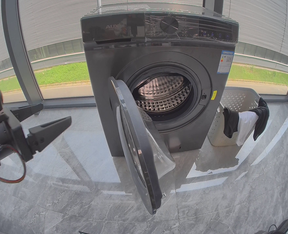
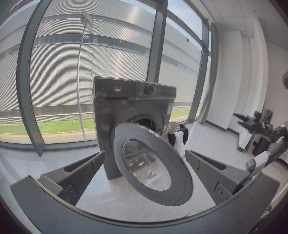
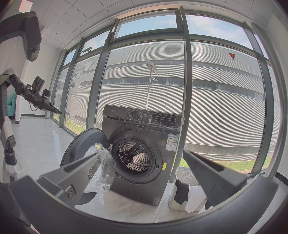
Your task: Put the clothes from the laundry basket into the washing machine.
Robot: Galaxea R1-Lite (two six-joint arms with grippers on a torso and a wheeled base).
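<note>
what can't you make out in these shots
Head view: the laundry basket inside is hidden by its wall and the draped clothes; more below cannot be told.
Head view: the drum floor lies behind the opening's lower rim.
Left wrist view: the clothes are too small to count.

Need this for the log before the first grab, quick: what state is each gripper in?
Left gripper: open, holding nothing.
Right gripper: open, holding nothing.

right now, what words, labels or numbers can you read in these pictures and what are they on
Washing machine, control panel: a short pale brand mark, not quoted here.
Blue-and-white label, upper front: print too small to read.
Yellow sticker by the drum opening: too small to read.
</note>
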